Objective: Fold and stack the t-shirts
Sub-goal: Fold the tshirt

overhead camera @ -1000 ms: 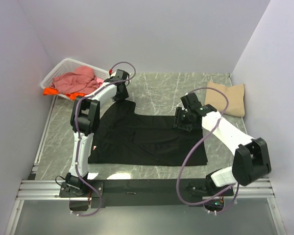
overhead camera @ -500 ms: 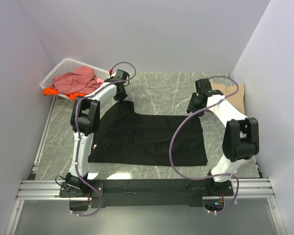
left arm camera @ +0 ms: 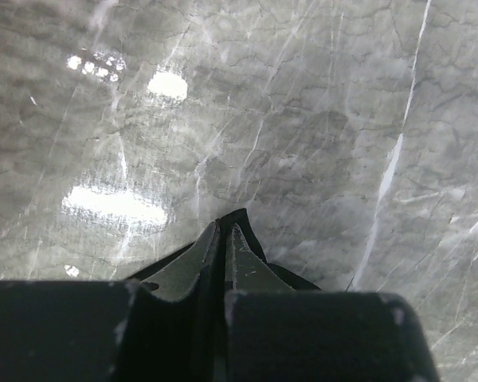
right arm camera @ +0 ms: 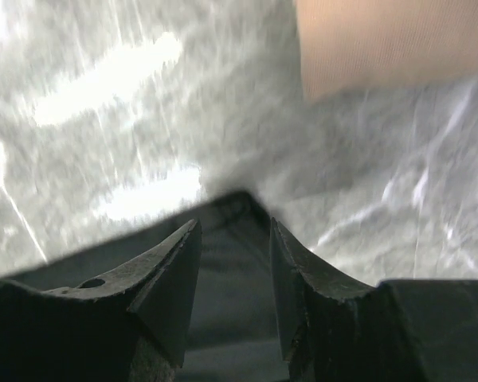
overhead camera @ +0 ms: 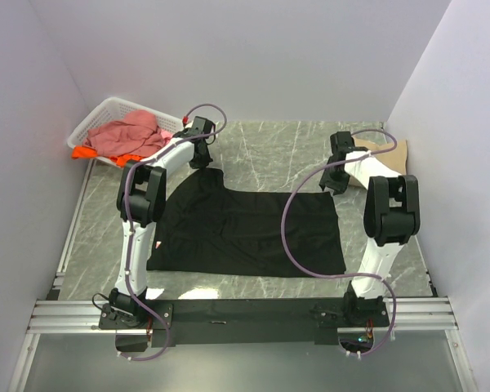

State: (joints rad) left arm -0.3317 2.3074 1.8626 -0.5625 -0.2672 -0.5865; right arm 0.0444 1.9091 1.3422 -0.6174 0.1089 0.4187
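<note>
Left gripper (left arm camera: 221, 237) pinches a far corner of the black t-shirt (overhead camera: 245, 233), which lies flat mid-frame in the top view. Right gripper (right arm camera: 233, 239) stands spread over the other far corner. Beyond lies the tan t-shirt (right arm camera: 390, 40), upper right. Upper left, the white basket (overhead camera: 98, 113) holds two pink t-shirts (overhead camera: 131, 133) and an orange t-shirt (overhead camera: 85, 153).

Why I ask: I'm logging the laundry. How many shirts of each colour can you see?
black shirt: 1
tan shirt: 1
pink shirts, in the basket: 2, as far as the heap shows
orange shirt, in the basket: 1
total: 5
</note>
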